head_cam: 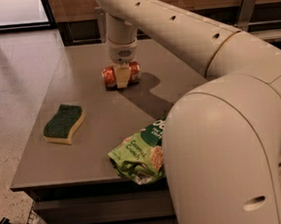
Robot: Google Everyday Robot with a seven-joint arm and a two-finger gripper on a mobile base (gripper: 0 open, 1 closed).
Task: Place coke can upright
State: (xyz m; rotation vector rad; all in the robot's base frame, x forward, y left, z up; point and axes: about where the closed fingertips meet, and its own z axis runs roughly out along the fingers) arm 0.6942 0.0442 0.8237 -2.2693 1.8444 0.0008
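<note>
The coke can point(109, 75) lies on its side at the far middle of the grey table point(99, 114), red-orange with its ends pointing left and right. My gripper point(123, 75) comes straight down onto it from above. The jaws straddle the can's middle. The near finger point(123, 78) lies flat against the can's front and the far finger is hidden behind it. The gripper is shut on the can, which rests on the tabletop.
A green sponge point(63, 123) with a yellow base lies at the left of the table. A crumpled green snack bag point(138, 156) sits near the front edge. My arm's large white body point(221, 146) covers the table's right side. The floor lies to the left.
</note>
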